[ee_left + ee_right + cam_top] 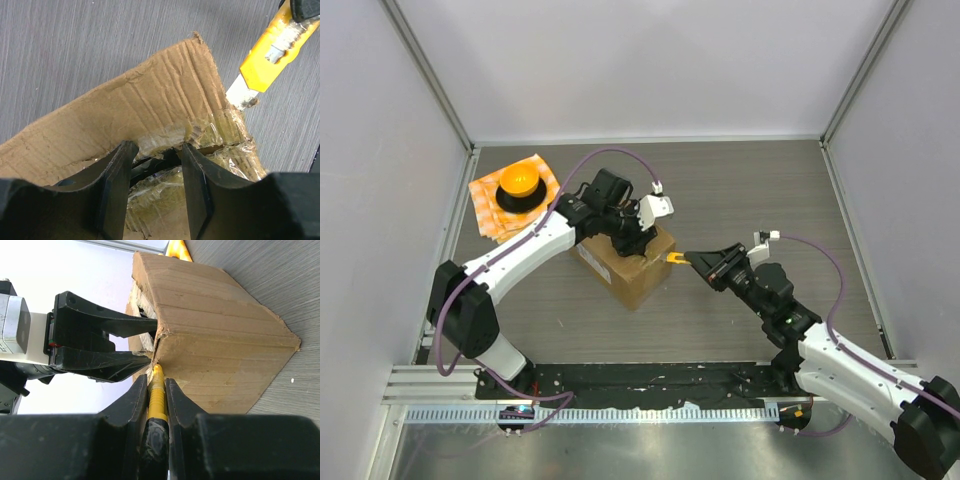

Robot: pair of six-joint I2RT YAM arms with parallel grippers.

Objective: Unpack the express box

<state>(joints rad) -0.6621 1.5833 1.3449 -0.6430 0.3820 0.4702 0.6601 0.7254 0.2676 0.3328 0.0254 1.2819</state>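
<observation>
The express box (630, 268) is a brown cardboard box in the middle of the table, with crumpled clear tape along its top seam (220, 130). My left gripper (640, 240) rests on the box top, open, its fingertips (120, 155) straddling the split seam; a dark gap shows between the flaps. My right gripper (708, 263) is shut on a yellow utility knife (676, 258). The knife's blade (240, 95) touches the box's right top edge at the taped end. In the right wrist view the knife (157, 390) points at the box (225, 340), at its corner beside the left fingers (105, 325).
An orange checkered cloth (488, 205) with a round orange object (519, 182) on a black base lies at the back left. White walls close in the table on three sides. A metal rail (620, 385) runs along the near edge.
</observation>
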